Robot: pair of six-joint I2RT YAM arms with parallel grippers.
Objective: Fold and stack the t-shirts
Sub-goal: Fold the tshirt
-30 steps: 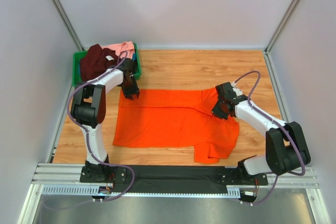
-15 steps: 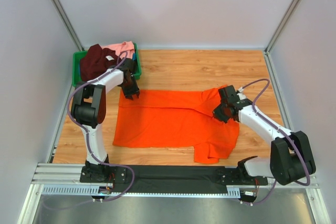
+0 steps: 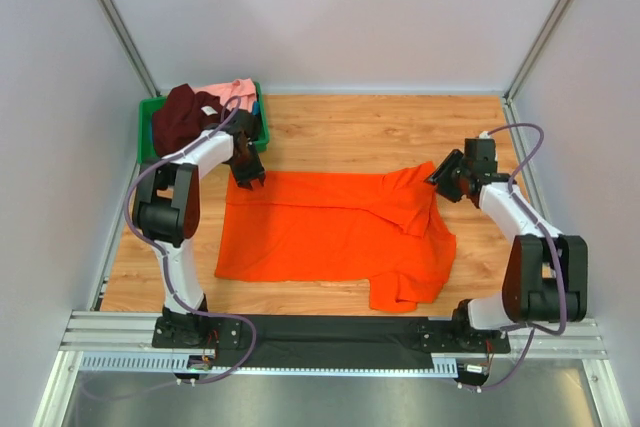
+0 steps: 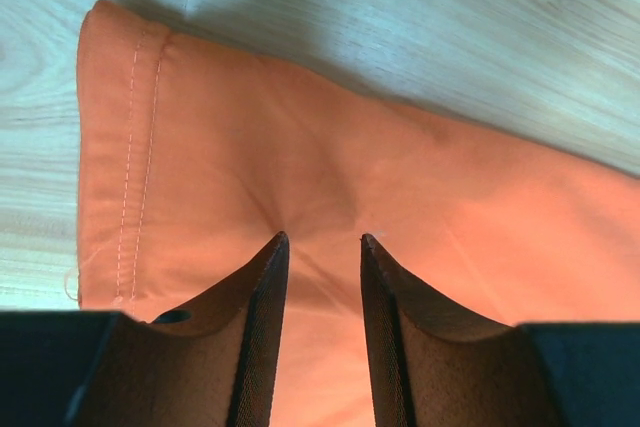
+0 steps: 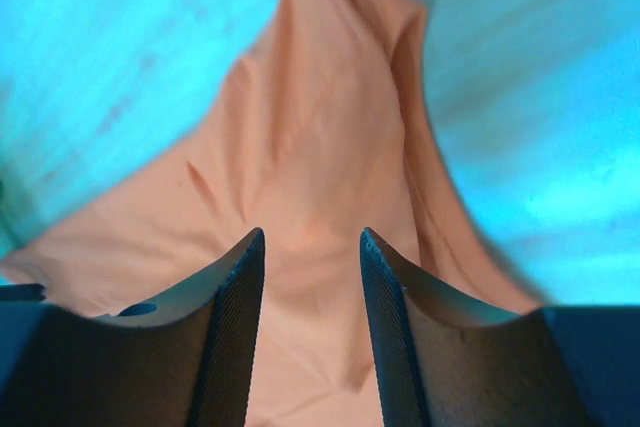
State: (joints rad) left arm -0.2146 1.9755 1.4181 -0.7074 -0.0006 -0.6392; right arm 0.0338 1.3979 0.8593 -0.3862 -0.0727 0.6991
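Observation:
A bright orange t-shirt (image 3: 330,227) lies spread across the wooden table, its right sleeve bunched up in a peak. My left gripper (image 3: 248,179) stands open on the shirt's far left corner. Its tips (image 4: 322,239) press into the orange cloth (image 4: 300,147) beside the stitched hem. At the shirt's right edge my right gripper (image 3: 443,176) is open. In the right wrist view it (image 5: 312,235) hangs above the rumpled sleeve (image 5: 300,127) with nothing pinched. A dark maroon t-shirt (image 3: 185,115) and a light pink t-shirt (image 3: 238,92) are piled in the bin.
The green plastic bin (image 3: 146,137) sits at the table's far left corner, just behind the left arm. Grey walls with metal posts close in the table on three sides. Bare wood shows behind and to the right of the orange shirt.
My right gripper has opened, let go of the orange sleeve and drawn back toward the far right. The sleeve stays bunched. The left arm has not moved.

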